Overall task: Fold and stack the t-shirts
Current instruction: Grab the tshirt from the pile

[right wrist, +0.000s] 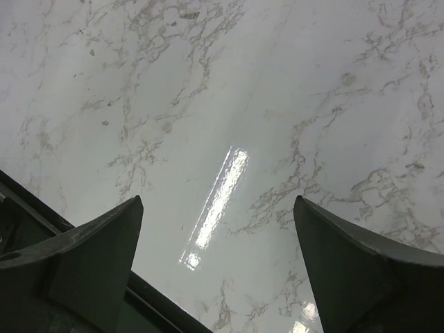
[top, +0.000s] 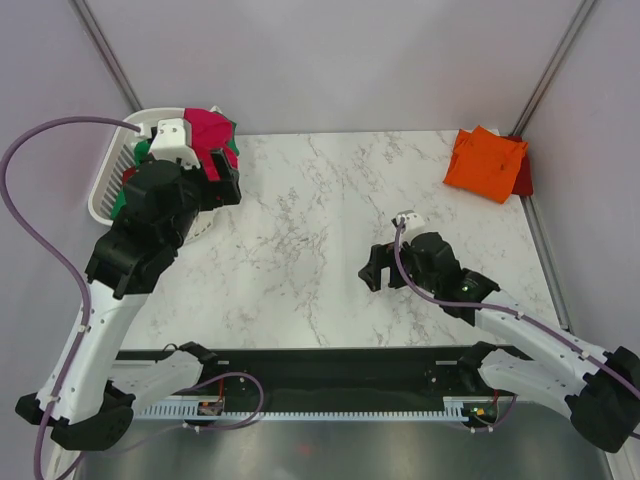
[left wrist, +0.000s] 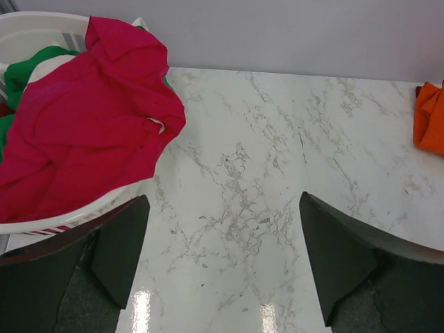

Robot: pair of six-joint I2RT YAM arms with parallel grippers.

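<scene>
I have two arms and two grippers. My left gripper [top: 224, 168] [left wrist: 223, 229] is up near the far left of the table [top: 320, 200]. Its jaws are wide open and hold nothing. It is right by the white basket [top: 105, 185] [left wrist: 41, 21], and one of its fingers [left wrist: 121, 253] sits in front of the basket's rim in my left wrist view.

The crimson-pink shirt [top: 208, 128] [left wrist: 83, 125] is in the basket. It lies in a big crumpled heap on top, and part of it hangs over the rim on the table side. A green shirt [top: 121, 200] [left wrist: 31, 66] is under it in the basket, and I see only bits of it. There is a little white cloth [left wrist: 50, 69] next to the green, but I cannot tell what it is.

My right gripper [top: 385, 265] [right wrist: 216, 208] is low over the middle right of the table. Its jaws are wide open too, and nothing is between them. I see only bare marble under it.

The orange shirt [top: 485, 162] [left wrist: 431, 118] lies folded in the far right corner of the table, well apart from both my grippers. A dark red shirt [top: 523, 175] peeks out at its right side and touches it.
</scene>
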